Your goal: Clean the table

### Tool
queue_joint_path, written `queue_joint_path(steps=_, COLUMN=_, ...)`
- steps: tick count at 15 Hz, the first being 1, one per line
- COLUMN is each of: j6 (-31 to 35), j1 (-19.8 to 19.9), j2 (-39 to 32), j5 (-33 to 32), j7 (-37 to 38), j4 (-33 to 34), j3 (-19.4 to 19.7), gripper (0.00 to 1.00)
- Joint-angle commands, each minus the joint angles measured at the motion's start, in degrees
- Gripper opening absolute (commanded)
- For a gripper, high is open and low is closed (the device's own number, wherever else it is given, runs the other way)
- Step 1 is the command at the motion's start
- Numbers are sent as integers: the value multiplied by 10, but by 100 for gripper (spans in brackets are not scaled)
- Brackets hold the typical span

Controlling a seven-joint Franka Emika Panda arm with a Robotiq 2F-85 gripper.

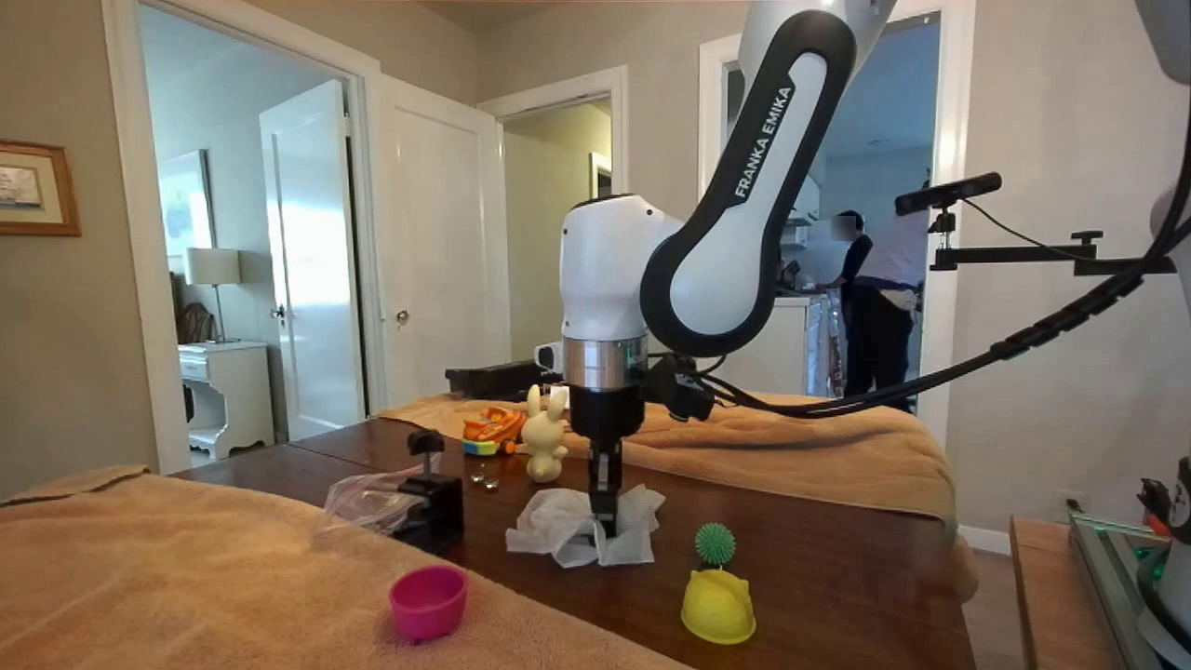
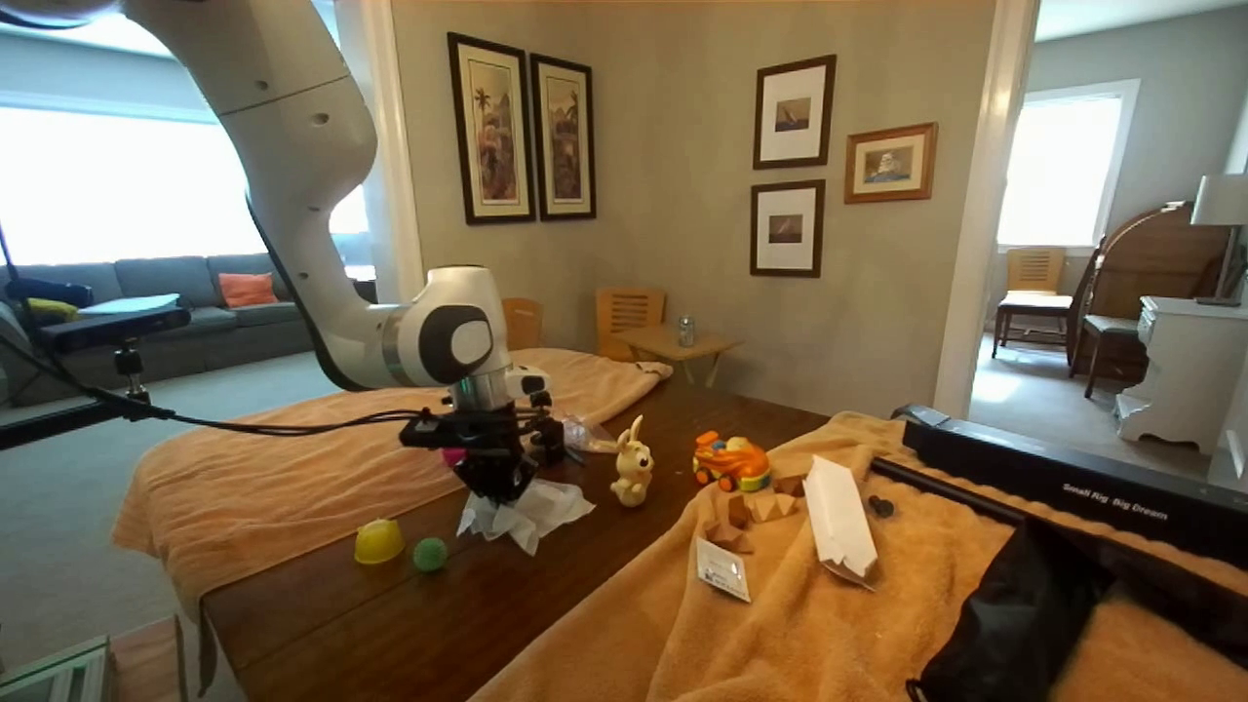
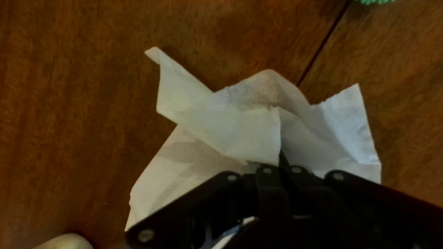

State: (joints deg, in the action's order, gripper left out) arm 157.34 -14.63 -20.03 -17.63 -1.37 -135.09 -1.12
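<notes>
- The counter (image 2: 487, 604): dark brown, glossy wood (more reddish in the wrist view)
- Flat and level, covered along two sides, wood showing between

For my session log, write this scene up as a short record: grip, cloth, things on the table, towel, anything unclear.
Grip: fingers together, pinching the white cloth
Cloth: crumpled, edges spread on the dark brown table
On the table: yellow cup next to a green spiky ball; cream rabbit figure, upright
On a tan towel: pink cup, opening upward
Unclear: whether the brownish patch on the cloth, seen in the wrist view, is dirt or shadow
</notes>
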Motion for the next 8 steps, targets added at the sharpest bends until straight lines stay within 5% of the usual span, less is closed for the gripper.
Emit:
queue_joint_path(steps=1, j6=3, j1=-7, j2=-39, j5=-23, j7=13, j4=34, j3=2, gripper=0)
queue_joint_path(steps=8, j6=-6, j1=25, j2=11, j5=-17, j7=5, j4=-19, j3=35, gripper=0)
